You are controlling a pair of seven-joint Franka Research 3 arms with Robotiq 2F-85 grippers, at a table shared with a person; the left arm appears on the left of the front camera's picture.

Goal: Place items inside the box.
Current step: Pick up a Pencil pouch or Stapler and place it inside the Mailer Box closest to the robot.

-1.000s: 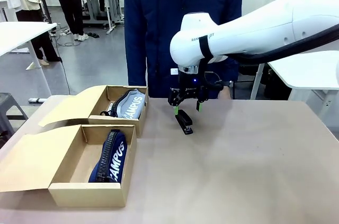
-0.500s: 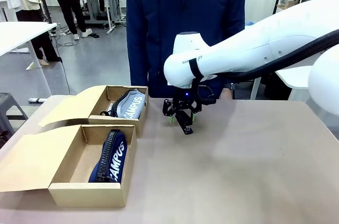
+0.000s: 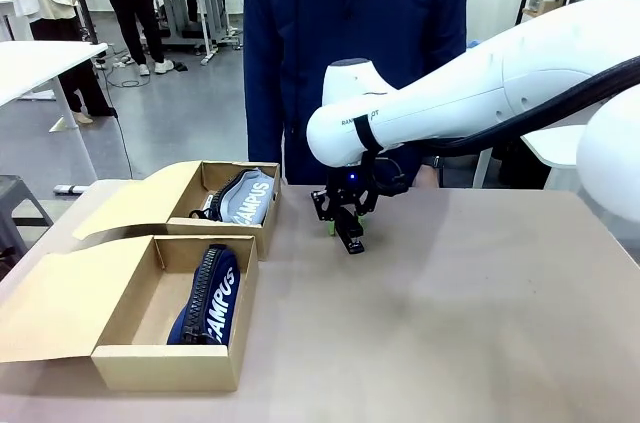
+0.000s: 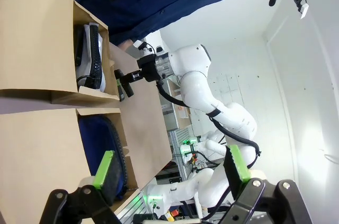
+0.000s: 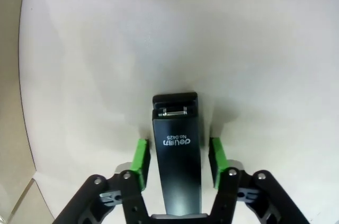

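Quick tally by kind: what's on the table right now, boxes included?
Cardboard boxes: 2, near box and far box
Zip pouches: 2, navy CAMPUS pouch and grey pouch
Staplers: 1, black stapler
Total: 5

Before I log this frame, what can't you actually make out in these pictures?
Front view: the near box hides the lower end of the navy pouch and the start of its lettering.
Front view: right gripper covers much of the stapler.
Right wrist view: the rear of the stapler runs under the gripper body.
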